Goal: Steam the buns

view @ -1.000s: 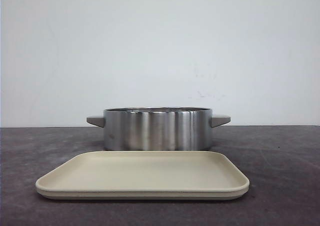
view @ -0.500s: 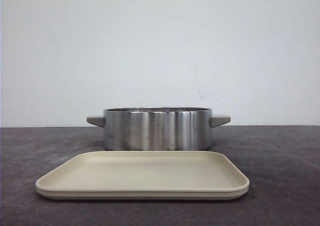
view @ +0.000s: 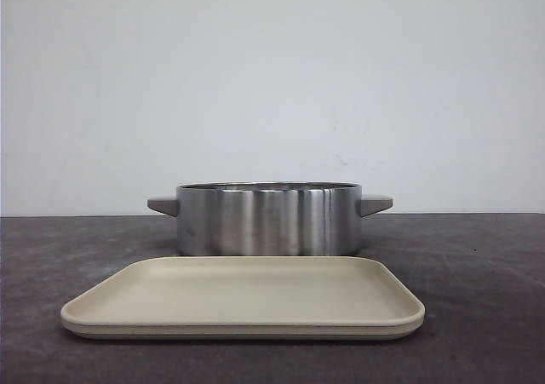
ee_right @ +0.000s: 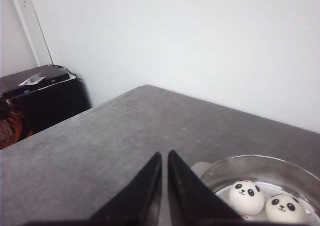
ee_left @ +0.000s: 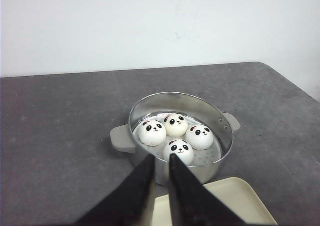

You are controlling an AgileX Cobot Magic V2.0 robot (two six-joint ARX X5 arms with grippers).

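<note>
Several white panda-faced buns (ee_left: 178, 151) lie together inside a round steel pot (ee_left: 223, 131) with grey side handles. In the front view only the pot's wall (view: 268, 220) shows and the buns are hidden. My left gripper (ee_left: 161, 157) is shut and empty, raised on the near side of the pot above its rim. My right gripper (ee_right: 165, 153) is shut and empty, above bare table beside the pot (ee_right: 260, 162). Two of the buns (ee_right: 246, 196) show in that view. Neither gripper shows in the front view.
A beige rectangular tray (view: 243, 295) lies empty just in front of the pot; it also shows in the left wrist view (ee_left: 235, 201). The dark grey table (view: 477, 265) ends at a white wall. A black cabinet (ee_right: 40, 90) with cables stands beyond the table edge.
</note>
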